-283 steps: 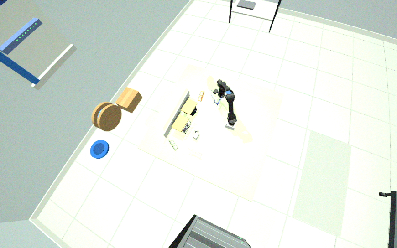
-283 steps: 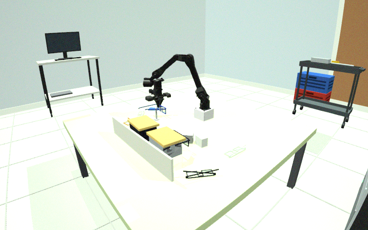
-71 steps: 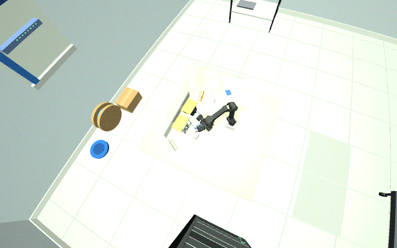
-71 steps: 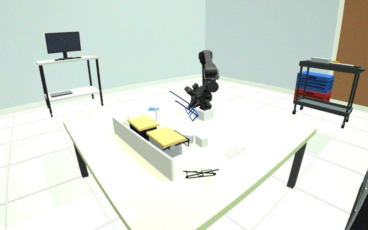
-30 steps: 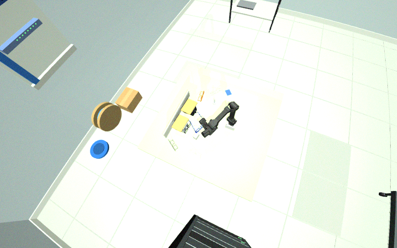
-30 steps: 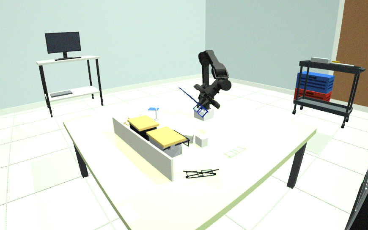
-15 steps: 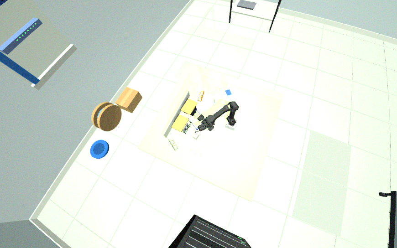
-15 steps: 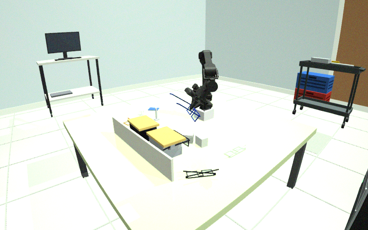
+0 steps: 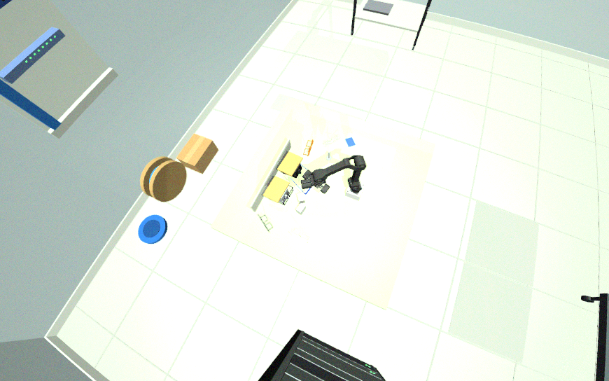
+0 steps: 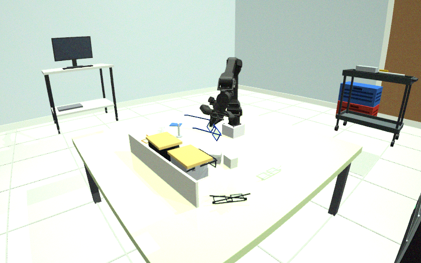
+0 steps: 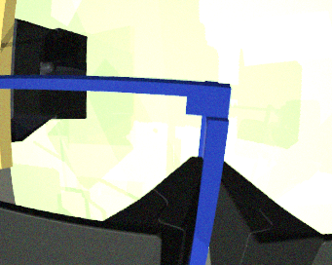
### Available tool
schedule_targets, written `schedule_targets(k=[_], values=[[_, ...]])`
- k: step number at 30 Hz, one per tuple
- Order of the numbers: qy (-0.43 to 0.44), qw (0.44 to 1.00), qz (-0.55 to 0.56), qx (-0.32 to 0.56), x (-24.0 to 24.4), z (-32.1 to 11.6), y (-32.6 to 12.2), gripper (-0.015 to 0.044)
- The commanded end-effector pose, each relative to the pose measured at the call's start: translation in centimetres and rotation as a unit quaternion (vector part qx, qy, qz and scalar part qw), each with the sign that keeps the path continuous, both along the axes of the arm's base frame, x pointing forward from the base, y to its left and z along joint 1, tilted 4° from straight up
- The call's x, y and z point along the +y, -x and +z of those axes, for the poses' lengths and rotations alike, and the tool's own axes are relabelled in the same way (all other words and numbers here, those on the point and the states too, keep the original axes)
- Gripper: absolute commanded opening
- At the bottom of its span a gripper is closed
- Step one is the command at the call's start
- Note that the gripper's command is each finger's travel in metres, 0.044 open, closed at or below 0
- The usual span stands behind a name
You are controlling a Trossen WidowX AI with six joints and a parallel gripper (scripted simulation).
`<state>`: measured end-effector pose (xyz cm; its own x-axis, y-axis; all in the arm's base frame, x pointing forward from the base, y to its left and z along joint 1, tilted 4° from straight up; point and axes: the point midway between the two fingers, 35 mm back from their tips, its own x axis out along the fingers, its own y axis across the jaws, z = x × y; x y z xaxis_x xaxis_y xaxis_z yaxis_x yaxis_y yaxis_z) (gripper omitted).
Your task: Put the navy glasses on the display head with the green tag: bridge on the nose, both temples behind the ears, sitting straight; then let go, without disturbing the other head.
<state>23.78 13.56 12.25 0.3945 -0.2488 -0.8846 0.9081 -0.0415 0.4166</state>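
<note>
The black arm [image 9: 330, 171] [image 10: 233, 75] arches over the table [image 9: 344, 246] [image 10: 287, 192], its gripper [image 9: 313, 182] [image 10: 213, 123] [image 11: 204, 169] angled downward and pinching the navy glasses [image 9: 306, 192] [image 10: 218, 133] [image 11: 126, 85], held aloft with temples reaching toward the two yellow-topped heads. A low gray wall [image 9: 271, 175] [image 10: 163, 171] stands behind those heads; across the tiled floor [image 9: 297, 302] [image 10: 42, 176], a monitor [image 10: 72, 48] tops a white stand [image 10: 78, 69].

On the counter [image 9: 354, 255] [image 10: 271, 209], black glasses [image 10: 229, 198] lie near the grey panel's [image 9: 271, 175] [image 10: 163, 169] near end in the exterior view; beyond the panel's far end lies a blue square [image 9: 350, 141] [image 10: 175, 124].
</note>
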Motion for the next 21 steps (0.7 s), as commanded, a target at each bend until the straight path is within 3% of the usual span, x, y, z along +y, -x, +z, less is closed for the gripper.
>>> schedule_targets(k=[1,21], values=[[-0.003,1.0,0.005,0.024,-1.1,-0.2,-0.2,0.0],[-0.05,0.988,0.047,0.137,-7.0,-1.4,-0.9,0.0]])
